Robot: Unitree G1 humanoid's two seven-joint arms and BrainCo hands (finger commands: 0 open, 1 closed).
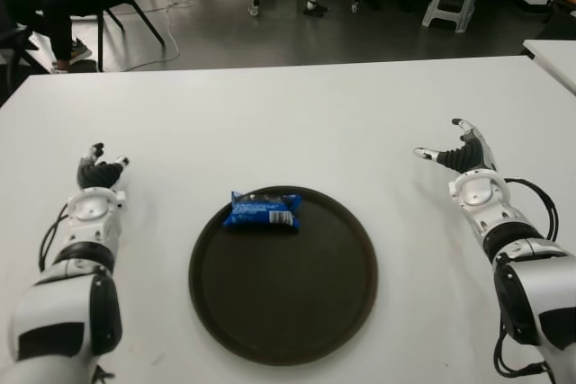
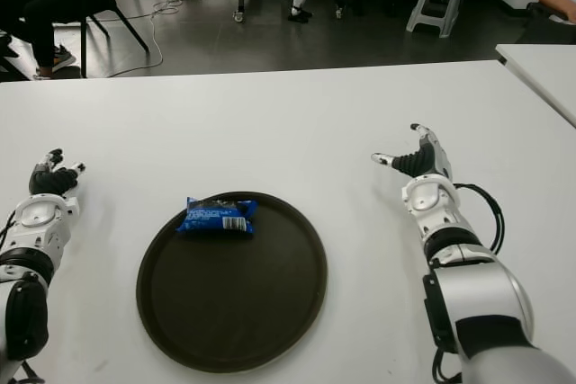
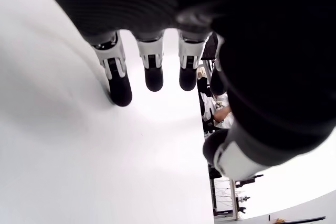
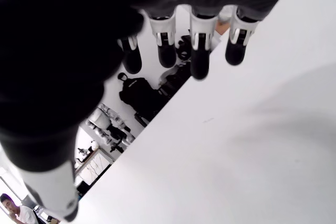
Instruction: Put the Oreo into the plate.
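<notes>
White table [image 1: 297, 114] before you, one dark round plate [image 1: 283, 312] at centre. One blue Oreo packet [image 1: 263, 209] lies inside the plate's far-left rim. Your left hand [image 1: 97, 174] shows left of the plate, right hand [image 1: 461, 156] right of it; both have relaxed fingers, holding nothing.
</notes>
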